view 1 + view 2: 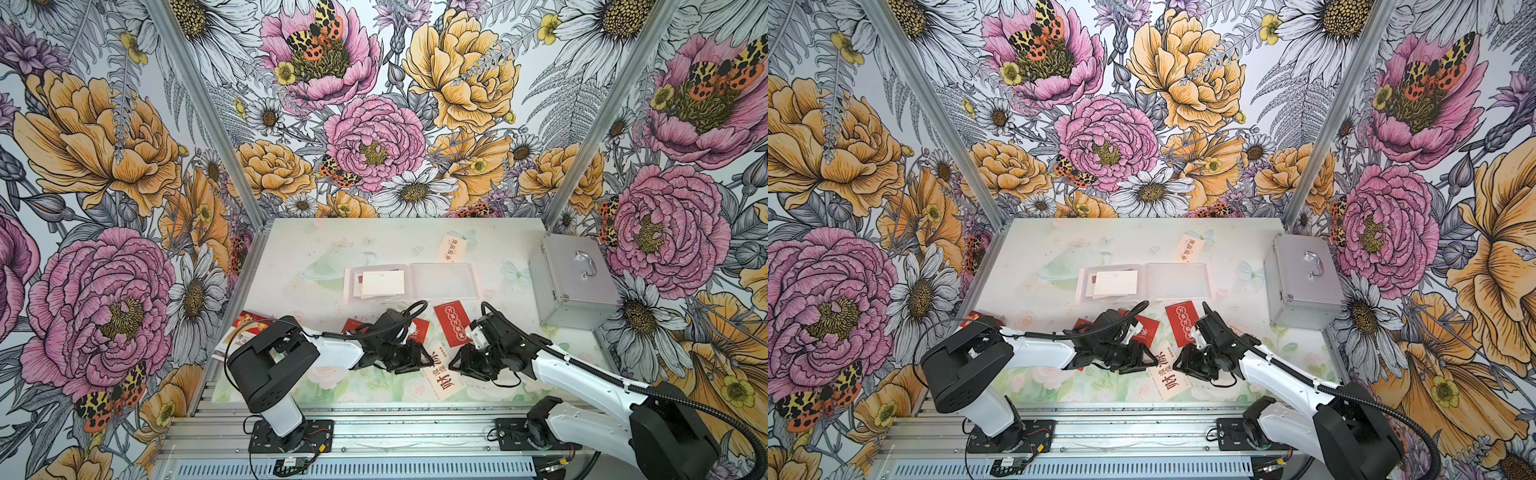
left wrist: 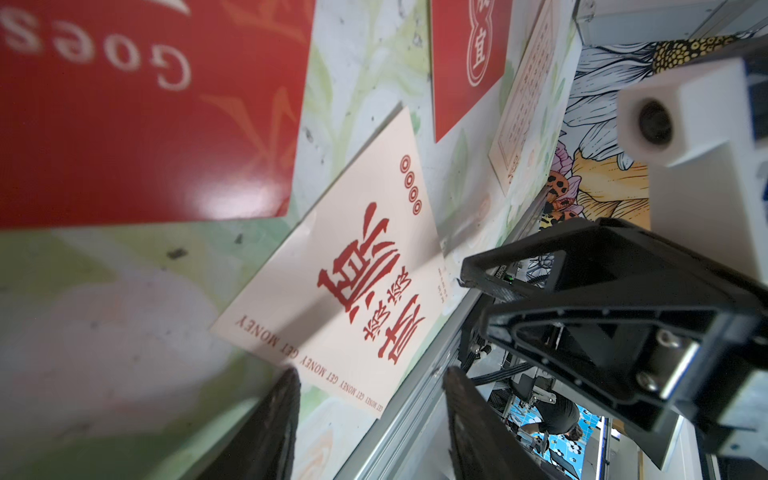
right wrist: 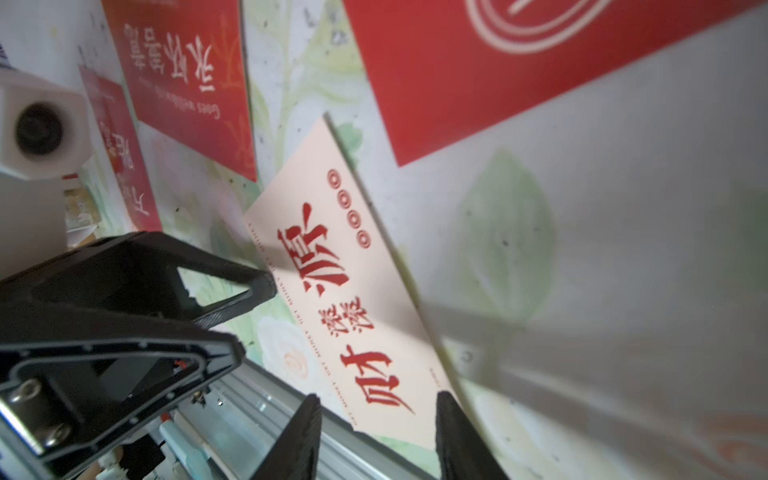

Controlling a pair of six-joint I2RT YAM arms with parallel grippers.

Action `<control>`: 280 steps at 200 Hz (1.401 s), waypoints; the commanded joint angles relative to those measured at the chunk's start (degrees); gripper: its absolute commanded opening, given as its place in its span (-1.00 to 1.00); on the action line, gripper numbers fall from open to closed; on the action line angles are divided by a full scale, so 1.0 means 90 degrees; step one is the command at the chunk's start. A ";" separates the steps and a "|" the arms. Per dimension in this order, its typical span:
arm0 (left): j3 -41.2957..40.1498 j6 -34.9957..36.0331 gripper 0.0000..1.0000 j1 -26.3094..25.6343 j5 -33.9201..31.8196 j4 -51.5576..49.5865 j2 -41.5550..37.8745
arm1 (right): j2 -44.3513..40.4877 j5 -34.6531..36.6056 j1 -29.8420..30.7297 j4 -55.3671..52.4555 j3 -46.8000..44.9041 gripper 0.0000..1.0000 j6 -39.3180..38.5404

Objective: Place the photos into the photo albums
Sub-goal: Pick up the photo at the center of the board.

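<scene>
Your left fingers apart, right fingers apart, flanking cream photo; contact unclear. Left arm covers most of red photo; album sleeve contents blurred.

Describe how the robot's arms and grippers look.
The left arm and right arm have white links, black joints and a black ribbed cable each. The left gripper and right gripper are black, with hollow triangular fingers and a white camera block behind.

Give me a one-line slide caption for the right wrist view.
Right gripper, jaws apart, at one end of the cream photo; left gripper opposite, red photos beyond.
</scene>
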 commanded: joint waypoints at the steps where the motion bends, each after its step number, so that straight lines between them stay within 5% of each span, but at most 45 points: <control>1: -0.0217 0.0037 0.15 0.0059 -0.0202 -0.0204 -0.0027 | 0.0211 0.0784 -0.0013 -0.0514 0.0126 -0.07 -0.0316; 66: -0.0249 -0.0096 0.15 -0.0006 -0.0200 0.0010 0.0208 | 0.0995 0.0318 0.0131 -0.0529 0.0398 -0.06 -0.0779; 126: -0.0263 -0.0233 0.15 -0.0075 -0.0201 0.0487 0.0587 | 0.1110 -0.0656 0.0142 0.0277 0.0213 -0.06 -0.0585; 183: -0.0383 -0.0431 0.14 -0.0127 -0.0210 0.0990 0.0823 | 0.0725 -0.0748 -0.0042 0.0384 0.0290 -0.08 -0.0466; 280: -0.0366 -0.0444 0.14 -0.0077 -0.0203 0.1173 0.1011 | 0.0362 -0.1282 -0.0229 0.0733 0.0310 -0.40 -0.0252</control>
